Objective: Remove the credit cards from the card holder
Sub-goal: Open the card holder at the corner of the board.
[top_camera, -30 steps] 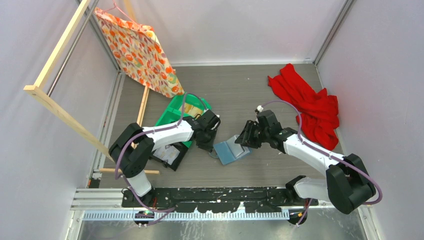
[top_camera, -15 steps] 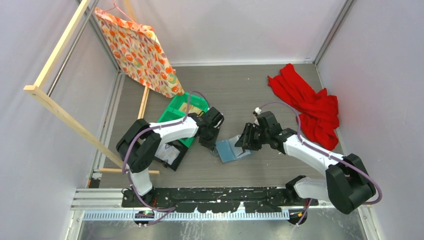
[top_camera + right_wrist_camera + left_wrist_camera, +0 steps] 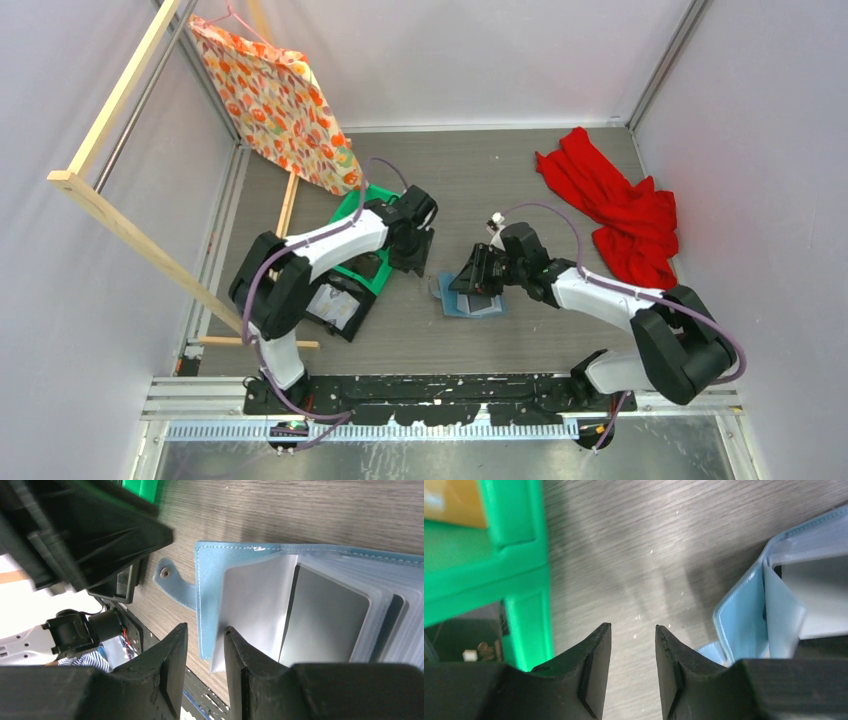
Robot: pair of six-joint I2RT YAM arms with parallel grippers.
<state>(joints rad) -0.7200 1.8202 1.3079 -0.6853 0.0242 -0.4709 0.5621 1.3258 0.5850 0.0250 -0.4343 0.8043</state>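
The blue card holder (image 3: 466, 299) lies open on the table, with its snap tab (image 3: 172, 582) sticking out. Clear sleeves fan up from it; one holds a pale grey credit card (image 3: 325, 620), and a dark card edge (image 3: 395, 615) shows behind. My right gripper (image 3: 476, 277) hovers low over the holder. Its jaws are open a little (image 3: 206, 627) and straddle the corner of the blue cover and the first sleeve. My left gripper (image 3: 412, 250) is open and empty (image 3: 633, 627) over bare table between the holder (image 3: 744, 615) and the green bin.
A green plastic bin (image 3: 350, 245) lies just left of my left gripper, also in the left wrist view (image 3: 519, 555). A black tray (image 3: 335, 305) lies near it. A red cloth (image 3: 620, 210) lies at the back right. A patterned cloth (image 3: 275, 100) hangs on a wooden rack at the left.
My left gripper has pulled back from the holder toward the green bin. My right gripper has moved left over the holder, which has turned slightly and lies more open.
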